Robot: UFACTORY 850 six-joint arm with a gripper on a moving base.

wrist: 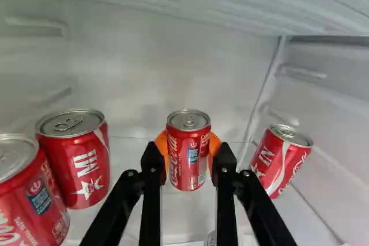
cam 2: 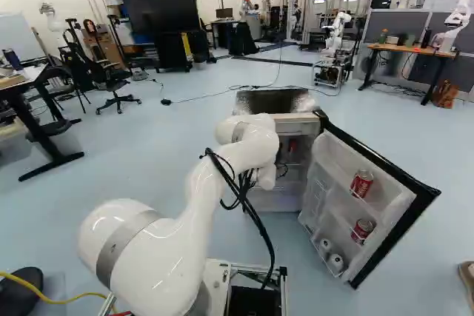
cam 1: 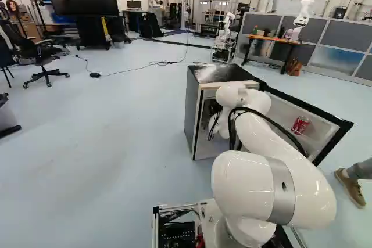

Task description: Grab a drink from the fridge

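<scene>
- Done, as far as shows: fridge (cam 1: 193, 111) door (cam 2: 422, 192) open, arm (cam 2: 194, 216) reaching inside, end effector (wrist: 188, 149) clenched on 1 red can (wrist: 189, 168), 1 pad at each side.
- Can location: toward back edge of fridge shelf (wrist: 124, 156), upright; lift-off can't tell.
- Left: bring can out past 3 neighbouring cans (wrist: 86, 168); probably over halfway.
- Labels: white lettering on all 4 cans, brand not transcribed; blue patch on held can, white stars on 2 others.
- Door racks: 2 more red cans (cam 2: 361, 183), print too small.
</scene>
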